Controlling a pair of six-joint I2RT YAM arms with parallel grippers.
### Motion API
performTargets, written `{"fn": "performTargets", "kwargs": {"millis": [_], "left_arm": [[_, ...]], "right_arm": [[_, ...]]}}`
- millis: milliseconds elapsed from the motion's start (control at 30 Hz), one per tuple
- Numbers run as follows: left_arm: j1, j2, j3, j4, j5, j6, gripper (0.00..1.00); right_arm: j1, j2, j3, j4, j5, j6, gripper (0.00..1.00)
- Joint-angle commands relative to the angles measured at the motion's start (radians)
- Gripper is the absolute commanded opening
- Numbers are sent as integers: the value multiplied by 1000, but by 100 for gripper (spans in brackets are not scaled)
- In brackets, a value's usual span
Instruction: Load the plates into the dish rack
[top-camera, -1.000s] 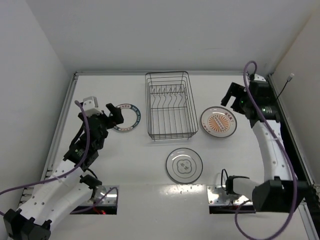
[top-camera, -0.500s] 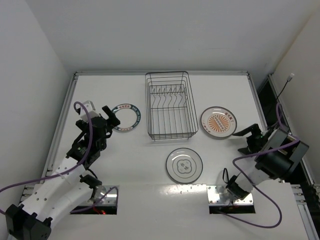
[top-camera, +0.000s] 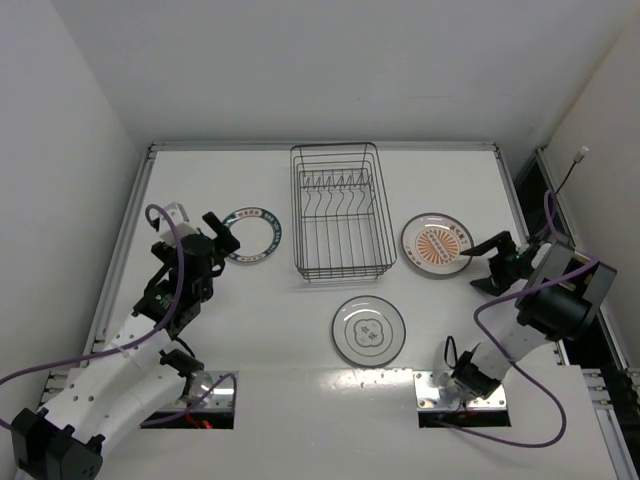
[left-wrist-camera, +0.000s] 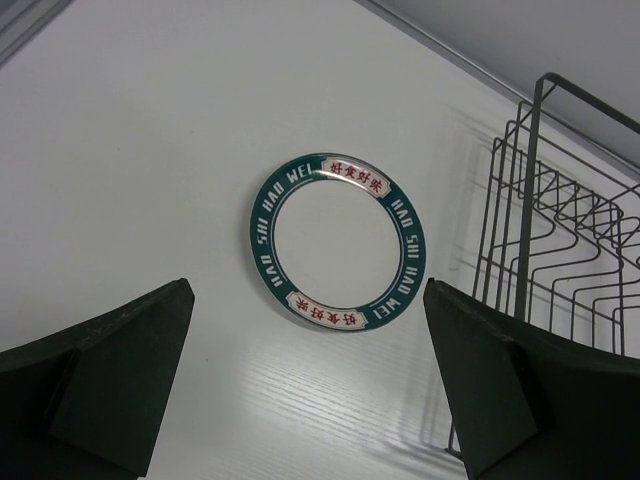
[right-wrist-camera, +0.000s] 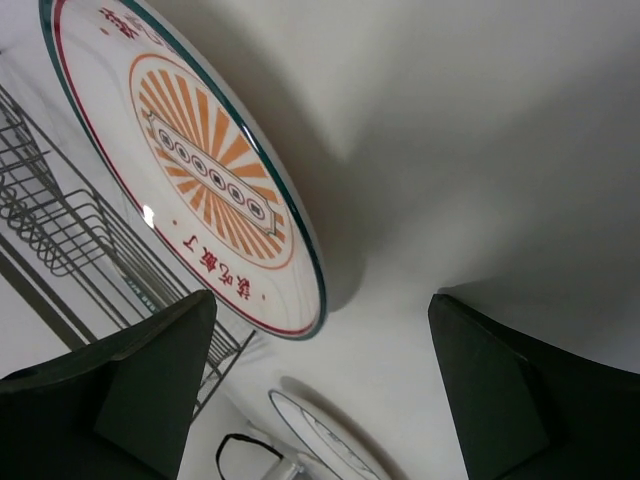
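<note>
Three plates lie flat outside the rack (top-camera: 338, 213): blue-rim plate (top-camera: 253, 235) just left of it, orange plate (top-camera: 438, 244) just right, ringed plate (top-camera: 369, 330) in front. Left gripper (top-camera: 224, 232), jaws wide and empty, sits left of the rack beside the blue-rim plate. Right gripper (top-camera: 483, 262), also spread and holding nothing, sits low beside the orange plate's right rim.

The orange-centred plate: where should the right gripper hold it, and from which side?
Probably its right rim, coming from the right. The orange-centred plate lies flat on the table, so only the raised rim offers a pinch, and the open right gripper sits beside that edge.
</note>
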Motion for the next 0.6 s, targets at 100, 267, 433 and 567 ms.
{"fn": "performTargets", "kwargs": {"millis": [100,267,433,567], "left_arm": [[9,-1,-13,5,-27,-25,100],[9,-1,-13,-13,-58,-43,100],[9,-10,-13,-23,-76,-52,100],[9,-10,-3,-44,-89,-52,100]], "right_arm": [[124,104,185,0,124,32,68],[169,146,270,-74,181,22,40],[201,204,351,-167,227,-19,25],[222,236,423,-221,236,-56,5]]}}
